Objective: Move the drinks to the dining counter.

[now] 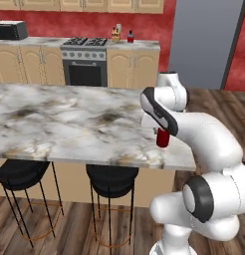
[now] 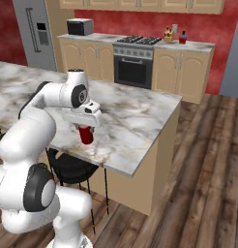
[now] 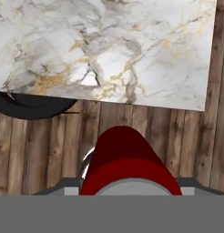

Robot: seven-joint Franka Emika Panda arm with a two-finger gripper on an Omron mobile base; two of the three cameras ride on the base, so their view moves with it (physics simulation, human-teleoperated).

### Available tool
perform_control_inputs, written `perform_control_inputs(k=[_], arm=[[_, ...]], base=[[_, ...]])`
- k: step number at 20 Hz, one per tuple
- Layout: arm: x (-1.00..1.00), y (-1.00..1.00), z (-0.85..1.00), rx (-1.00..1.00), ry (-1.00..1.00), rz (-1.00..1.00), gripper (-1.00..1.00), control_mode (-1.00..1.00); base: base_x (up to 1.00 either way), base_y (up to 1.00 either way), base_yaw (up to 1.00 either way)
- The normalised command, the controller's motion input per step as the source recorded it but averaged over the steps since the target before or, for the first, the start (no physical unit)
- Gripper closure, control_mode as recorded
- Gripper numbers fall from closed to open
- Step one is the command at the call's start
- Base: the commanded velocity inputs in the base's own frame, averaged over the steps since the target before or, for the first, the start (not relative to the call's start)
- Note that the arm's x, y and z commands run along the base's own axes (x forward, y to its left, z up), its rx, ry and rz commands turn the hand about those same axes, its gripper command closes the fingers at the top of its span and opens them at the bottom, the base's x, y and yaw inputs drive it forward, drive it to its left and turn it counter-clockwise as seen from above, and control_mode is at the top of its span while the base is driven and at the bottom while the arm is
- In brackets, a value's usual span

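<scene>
Above the dining counter (image 1: 69, 124) edge, the bent arm's downward-pointing jaws pinch the dark-red can (image 1: 163, 138)

Dark-red can (image 2: 85, 134): upright, grey top hidden under the hand, body hanging below it at the near edge of the dining counter (image 2: 135, 116); in the hand view (image 3: 127, 159) it sits over wooden floor just off the marble edge. Whether it touches the top cannot be told.

Red bottle (image 1: 130, 36), black cap: upright on the far worktop beside the stove.

Dining counter: long, white-grey marbled top, beige side.
</scene>
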Motion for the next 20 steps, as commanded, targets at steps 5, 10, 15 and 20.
perform_control_inputs(k=[5,10,15,20], arm=[[0.87,0.06,-0.25,0.0,0.0,0.0,1.0,-1.0],[0.4,-0.08,-0.17,-0.01,0.02,0.0,1.0,-1.0],[0.65,-0.06,-0.32,0.0,0.01,-0.01,1.0,-1.0],[0.63,0.0,-0.48,0.0,0.0,-0.01,1.0,-1.0]], base=[[0.0,0.0,0.0],[0.0,0.0,0.0],[0.0,0.0,0.0],[0.0,0.0,0.0]])
